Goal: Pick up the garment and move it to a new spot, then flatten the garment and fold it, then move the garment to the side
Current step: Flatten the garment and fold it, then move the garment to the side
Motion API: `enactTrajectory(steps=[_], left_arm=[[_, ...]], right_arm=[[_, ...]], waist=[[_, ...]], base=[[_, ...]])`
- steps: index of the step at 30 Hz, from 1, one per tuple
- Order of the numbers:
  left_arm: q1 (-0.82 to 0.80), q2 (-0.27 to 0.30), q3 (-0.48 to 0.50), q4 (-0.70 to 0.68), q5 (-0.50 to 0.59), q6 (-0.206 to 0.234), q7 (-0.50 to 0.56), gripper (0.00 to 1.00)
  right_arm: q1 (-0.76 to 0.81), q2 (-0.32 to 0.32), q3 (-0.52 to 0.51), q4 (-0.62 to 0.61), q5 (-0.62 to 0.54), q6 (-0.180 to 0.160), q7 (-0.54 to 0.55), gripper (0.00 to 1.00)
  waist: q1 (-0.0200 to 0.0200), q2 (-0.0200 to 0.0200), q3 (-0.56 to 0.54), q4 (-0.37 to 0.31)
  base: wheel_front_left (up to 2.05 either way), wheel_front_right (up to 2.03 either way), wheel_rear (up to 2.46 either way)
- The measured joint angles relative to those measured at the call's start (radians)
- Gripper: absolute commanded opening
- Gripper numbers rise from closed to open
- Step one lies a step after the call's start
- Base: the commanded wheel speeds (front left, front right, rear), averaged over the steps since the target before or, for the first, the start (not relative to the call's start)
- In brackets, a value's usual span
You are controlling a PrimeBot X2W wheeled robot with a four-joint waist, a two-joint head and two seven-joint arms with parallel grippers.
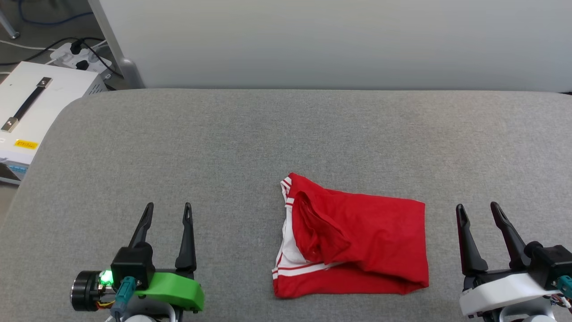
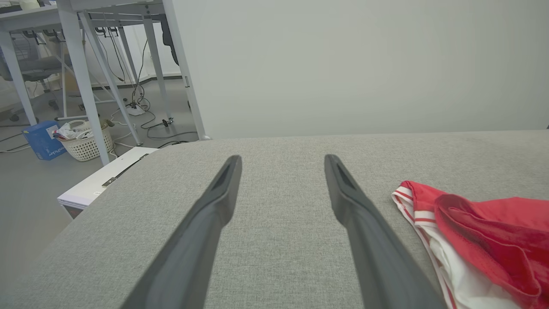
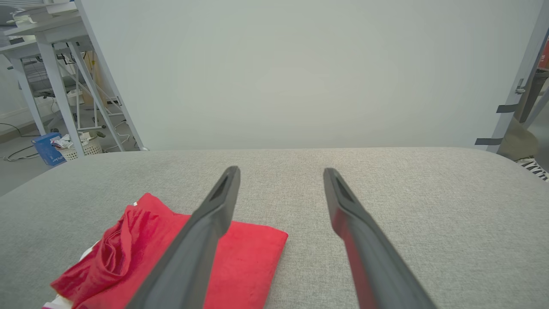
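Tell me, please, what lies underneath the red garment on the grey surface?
The garment rests on the grey surface. Some white red-striped fabric peeks from under its top red layer. Whatever else lies beneath is covered.

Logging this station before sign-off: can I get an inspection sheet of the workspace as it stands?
Surface: grey fabric tabletop, flat.
Job's things: garment, red, loosely folded, white striped trim at its left edge, lying near the front.
Clutter: white basket and blue box on the floor.
Hands: left hand and right hand both open, flanking the garment, touching nothing.
Cables: leads plugged into a power strip on the floor, far left.
Surroundings: pale panel behind; white case with black handle at left.
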Motion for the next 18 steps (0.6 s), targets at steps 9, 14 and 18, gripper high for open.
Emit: enactTrajectory(steps=[9,14,18], left_arm=[[0.0,0.0,0.003,0.001,0.0,0.001,0.0,1.0],[-0.001,0.0,-0.006,0.005,0.0,0.001,0.0,1.0],[-0.005,-0.001,-0.008,0.006,0.0,0.001,0.0,1.0]], right_arm=[[-0.041,-0.038,0.008,-0.016,-0.017,0.0,0.009,1.0],[-0.194,-0.131,0.024,-0.038,0.001,0.0,0.071,1.0],[-0.304,-0.219,0.066,-0.046,0.067,0.0,0.23,1.0]], waist=[[0.0,0.0,0.009,0.002],[0.0,0.0,0.02,0.009],[0.0,0.0,0.033,0.016]], base=[[0.0,0.0,0.0],[0.0,0.0,0.0],[0.0,0.0,0.0]])
